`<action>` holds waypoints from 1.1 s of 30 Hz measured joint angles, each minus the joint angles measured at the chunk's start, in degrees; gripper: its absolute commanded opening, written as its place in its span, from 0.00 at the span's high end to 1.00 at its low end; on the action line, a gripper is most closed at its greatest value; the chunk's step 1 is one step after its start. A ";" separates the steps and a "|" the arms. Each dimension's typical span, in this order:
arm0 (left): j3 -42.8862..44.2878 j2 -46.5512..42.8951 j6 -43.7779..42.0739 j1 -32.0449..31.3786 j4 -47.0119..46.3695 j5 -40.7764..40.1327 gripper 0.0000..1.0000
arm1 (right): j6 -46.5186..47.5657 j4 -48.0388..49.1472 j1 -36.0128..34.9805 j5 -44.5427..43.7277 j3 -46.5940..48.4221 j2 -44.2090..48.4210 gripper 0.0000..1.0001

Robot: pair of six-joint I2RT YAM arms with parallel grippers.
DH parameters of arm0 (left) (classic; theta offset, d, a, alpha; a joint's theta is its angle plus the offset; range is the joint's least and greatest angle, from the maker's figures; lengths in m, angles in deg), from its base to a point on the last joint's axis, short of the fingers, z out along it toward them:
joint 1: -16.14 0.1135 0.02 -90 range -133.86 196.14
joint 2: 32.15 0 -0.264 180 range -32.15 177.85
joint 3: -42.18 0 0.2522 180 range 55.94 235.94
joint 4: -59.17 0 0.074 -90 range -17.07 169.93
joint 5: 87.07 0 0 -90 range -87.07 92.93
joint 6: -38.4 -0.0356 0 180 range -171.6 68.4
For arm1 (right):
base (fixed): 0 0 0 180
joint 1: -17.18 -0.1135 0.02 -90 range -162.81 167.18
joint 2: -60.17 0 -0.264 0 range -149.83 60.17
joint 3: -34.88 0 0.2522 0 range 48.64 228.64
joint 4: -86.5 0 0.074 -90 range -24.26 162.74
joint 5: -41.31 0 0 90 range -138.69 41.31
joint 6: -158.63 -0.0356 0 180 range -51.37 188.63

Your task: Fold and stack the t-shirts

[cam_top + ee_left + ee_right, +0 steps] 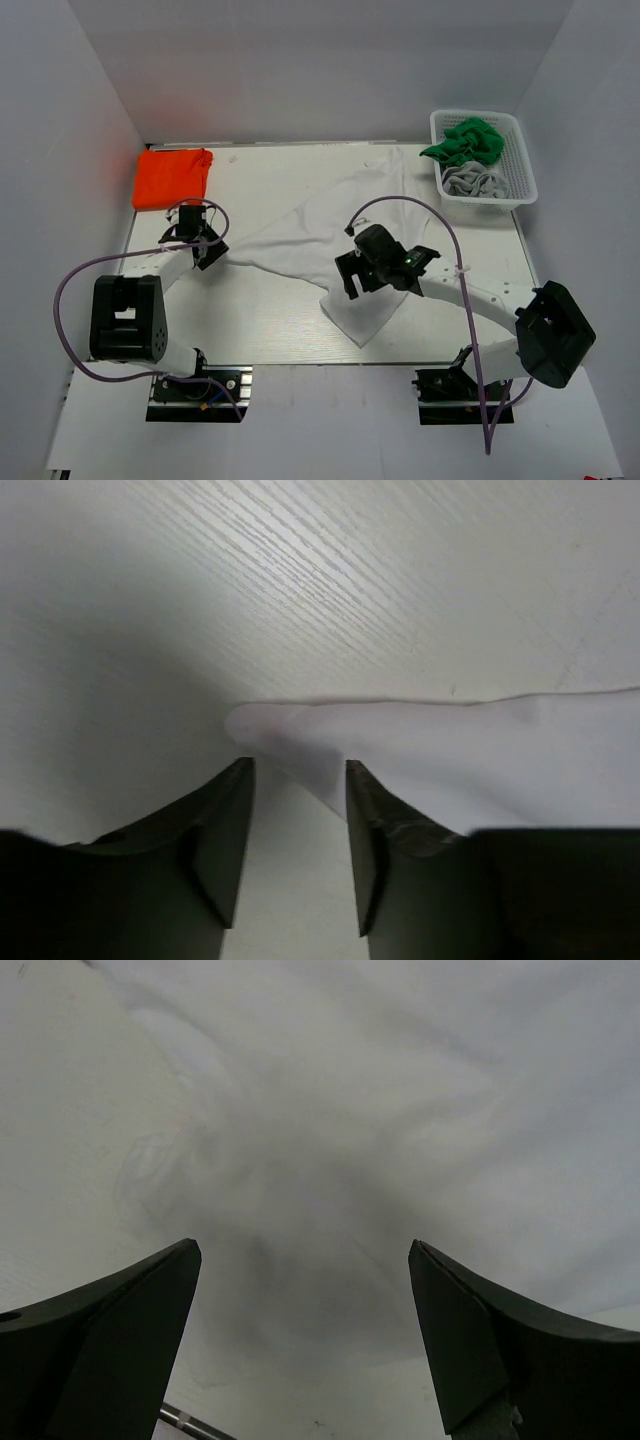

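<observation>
Left end effector (298, 770): jaws part-open, sleeve tip of the white shirt (330, 215) lying between them, not pinched.
Right end effector (302, 1250): wide open, empty, shirt body directly beneath.
Risk: a shallow grip on that thin tip may slip, so the cloth bunches.

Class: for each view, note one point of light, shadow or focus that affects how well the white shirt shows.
Top external: even light, sharp, but the white shirt barely stands out from the pale table. Left wrist: the shirt's edge is clear, the fingers dark shapes, a soft shadow at left. Right wrist: cloth fills the view, blurred, with a dark shadow between the fingers.
</observation>
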 measured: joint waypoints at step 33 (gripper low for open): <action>-1.88 -3.28 -0.46 -0.61 1.22 -2.27 1.00 | -6.12 -1.01 -14.93 -6.99 -8.28 -3.72 1.00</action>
